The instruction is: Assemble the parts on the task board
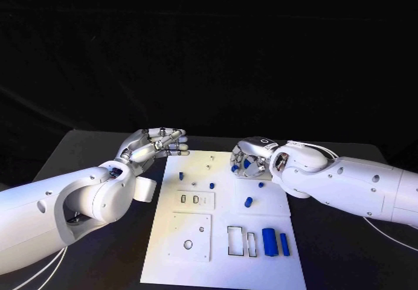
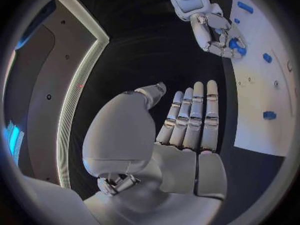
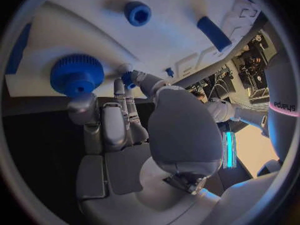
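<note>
Task board (image 1: 179, 254) lying flat mid-tabletop (image 1: 78, 151) with blue parts (image 1: 270, 241) scattered on it; left robot hand (image 1: 159, 144) off its far left corner, fingers straight, holding nothing; right robot hand (image 1: 248, 161) over far right edge, apparently touching blue gear (image 3: 76, 75).

- Left hand (image 2: 187, 130): fingers straight, together, holding nothing, over the dark desk (image 2: 250, 170).
- Right hand (image 2: 215, 32), at 1 o'clock, touches a blue part (image 2: 235, 44) on the task board (image 2: 262, 110).
</note>
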Robot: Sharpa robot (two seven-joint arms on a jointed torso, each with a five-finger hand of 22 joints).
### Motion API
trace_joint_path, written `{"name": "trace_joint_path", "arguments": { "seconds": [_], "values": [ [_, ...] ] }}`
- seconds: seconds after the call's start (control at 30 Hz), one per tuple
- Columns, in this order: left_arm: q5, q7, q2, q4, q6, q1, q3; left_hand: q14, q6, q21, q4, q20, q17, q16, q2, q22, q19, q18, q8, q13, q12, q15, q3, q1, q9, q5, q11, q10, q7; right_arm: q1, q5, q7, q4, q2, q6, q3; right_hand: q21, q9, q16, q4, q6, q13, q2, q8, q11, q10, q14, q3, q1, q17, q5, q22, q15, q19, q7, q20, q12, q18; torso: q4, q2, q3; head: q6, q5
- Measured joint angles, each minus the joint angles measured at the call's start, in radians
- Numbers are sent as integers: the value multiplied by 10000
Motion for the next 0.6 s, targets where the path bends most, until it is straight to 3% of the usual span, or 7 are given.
{"name": "trace_joint_path", "arguments": {
  "seconds": [0.23,0.6],
  "values": [
    [2,-30,-7,-27,0,2,0,0,3,-41,-29,0,10,0,0,-10,0,0,-34,-1,-38,0,-28,0,0,0,0,0,-3,43,-6,-253,150,120,-650,21,0,65,0,-7,0,24,63,44,0,0,0,8,66,19,43,24,0,0,-2,0,-1,0,19,37,-13,84,-15],
    [6,-66,4,-23,2,2,-1,0,4,-41,-29,0,19,-35,0,-20,0,0,-49,-2,-38,0,-29,0,-1,0,38,-40,-3,63,-80,-641,-413,1003,-1486,29,87,121,106,-7,-17,31,63,48,0,0,0,8,67,121,43,122,1,0,-18,0,-5,0,64,100,-33,140,-76]
  ]
}}
